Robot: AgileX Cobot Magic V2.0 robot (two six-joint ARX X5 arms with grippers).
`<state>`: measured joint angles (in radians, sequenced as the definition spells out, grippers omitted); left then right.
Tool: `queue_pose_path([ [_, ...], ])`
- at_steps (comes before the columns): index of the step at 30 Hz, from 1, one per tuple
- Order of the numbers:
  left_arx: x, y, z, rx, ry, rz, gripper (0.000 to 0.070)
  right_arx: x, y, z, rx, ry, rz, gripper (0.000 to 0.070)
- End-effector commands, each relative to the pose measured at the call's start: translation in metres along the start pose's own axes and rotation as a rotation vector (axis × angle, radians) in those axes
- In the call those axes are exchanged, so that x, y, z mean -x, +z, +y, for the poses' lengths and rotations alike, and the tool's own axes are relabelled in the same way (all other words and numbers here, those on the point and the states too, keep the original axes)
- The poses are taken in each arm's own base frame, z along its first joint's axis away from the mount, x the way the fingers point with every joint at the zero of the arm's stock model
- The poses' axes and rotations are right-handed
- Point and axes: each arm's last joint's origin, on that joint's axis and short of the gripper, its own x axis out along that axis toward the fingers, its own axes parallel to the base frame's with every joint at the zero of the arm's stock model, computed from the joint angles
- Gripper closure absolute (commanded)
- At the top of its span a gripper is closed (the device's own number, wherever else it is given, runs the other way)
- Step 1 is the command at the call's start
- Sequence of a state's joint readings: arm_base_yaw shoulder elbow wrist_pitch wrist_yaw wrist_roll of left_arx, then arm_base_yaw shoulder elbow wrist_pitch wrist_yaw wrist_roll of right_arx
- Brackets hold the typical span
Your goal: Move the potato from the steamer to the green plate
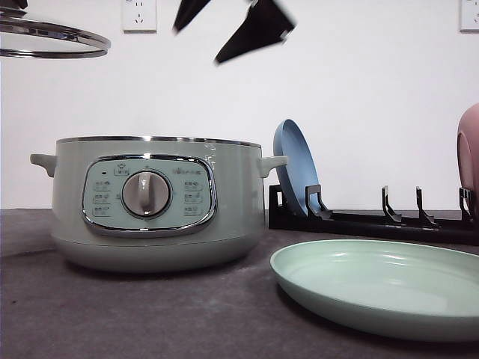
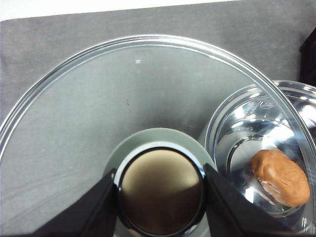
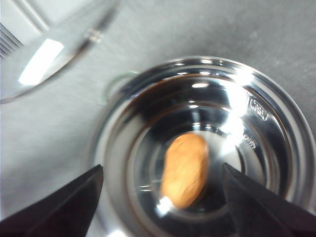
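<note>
The steamer [image 1: 150, 202] stands uncovered at the left of the table, a pale green pot with a dial. Inside its shiny bowl [image 3: 256, 148] lies the brown-orange potato [image 3: 185, 169], which the left wrist view also catches as the potato [image 2: 280, 177] through the glass. My left gripper [image 2: 162, 190] is shut on the knob of the glass lid [image 2: 138, 98], holding the lid [image 1: 52, 37] high and to the left of the pot. My right gripper [image 3: 162, 170] hangs open above the pot with the potato below the gap between its fingers; in the front view the right gripper [image 1: 224, 22] looks blurred. The green plate [image 1: 382, 288] lies flat at the front right.
A black dish rack [image 1: 374, 221] runs behind the green plate. It holds an upright blue plate [image 1: 296, 168], and a pink plate [image 1: 470, 149] sits at the right edge. The grey table [image 1: 150, 314] lies open in front of the pot, with a white wall close behind.
</note>
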<state>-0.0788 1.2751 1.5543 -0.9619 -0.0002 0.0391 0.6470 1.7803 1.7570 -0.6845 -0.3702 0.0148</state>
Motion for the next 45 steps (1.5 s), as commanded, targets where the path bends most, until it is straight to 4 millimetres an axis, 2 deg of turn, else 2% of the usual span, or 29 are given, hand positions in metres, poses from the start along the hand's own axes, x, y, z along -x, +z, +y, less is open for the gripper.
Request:
queue_pose_path([
  [1, 0.010, 0.008, 0.001, -0.002, 0.002, -0.075, 0.0700, -0.021, 0.004, 0.000, 0.034, -0.003, 0.019, 0.0220],
  [8, 0.010, 0.008, 0.001, -0.002, 0.002, -0.069, 0.0700, -0.081, -0.004, -0.008, 0.056, -0.044, 0.106, 0.0216],
  [13, 0.010, 0.007, 0.001, -0.002, 0.002, -0.068, 0.0700, -0.111, -0.017, -0.011, 0.059, -0.066, 0.154, 0.0207],
  [16, 0.010, 0.007, 0.001, -0.002, 0.002, -0.068, 0.0700, -0.120, -0.021, -0.013, 0.060, -0.084, 0.171, 0.0207],
  [30, 0.010, 0.006, 0.000, -0.002, 0.001, -0.050, 0.0700, -0.149, -0.037, -0.020, 0.051, -0.105, 0.218, 0.0204],
  [42, 0.010, 0.005, 0.000, -0.002, 0.001, -0.048, 0.0700, -0.150, -0.040, -0.021, 0.047, -0.109, 0.237, 0.0206],
  [45, 0.010, 0.005, 0.000, -0.002, 0.001, -0.048, 0.0700, -0.150, -0.041, -0.021, 0.044, -0.109, 0.247, 0.0229],
])
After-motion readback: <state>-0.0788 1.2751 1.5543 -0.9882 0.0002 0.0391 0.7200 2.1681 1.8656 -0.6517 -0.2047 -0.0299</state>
